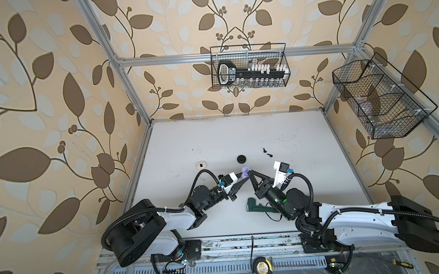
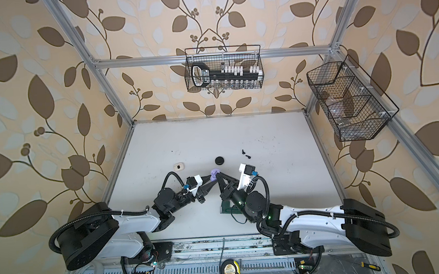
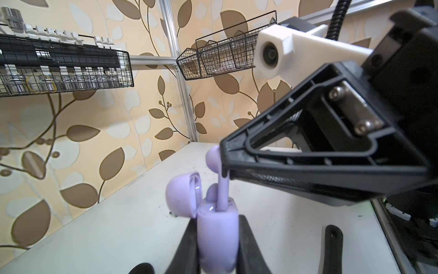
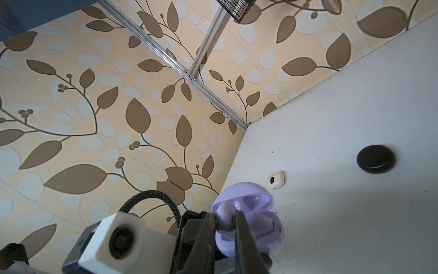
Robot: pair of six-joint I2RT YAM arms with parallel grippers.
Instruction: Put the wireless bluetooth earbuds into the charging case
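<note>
A round case (image 1: 241,159) lies on the desk (image 1: 292,132) behind the open case (image 1: 245,173), a small case (image 1: 201,165) left, two earbuds (image 1: 269,154) right.

White tabletop (image 1: 213,138), kinda scuffed and speckled. On it: a small white case (image 1: 201,165) toward the left, a round black case (image 1: 240,159) mid-table, two black earbuds (image 1: 269,154) close together just right of that, and a green tool (image 1: 252,205) on the near side.

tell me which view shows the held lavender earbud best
The left wrist view: the lavender earbud shows full length, stem at the mouth of the open lavender case, pinched by the right gripper. The right wrist view shows only its head between the fingers. In both top views the earbud and case merge into one lavender blob.
</note>
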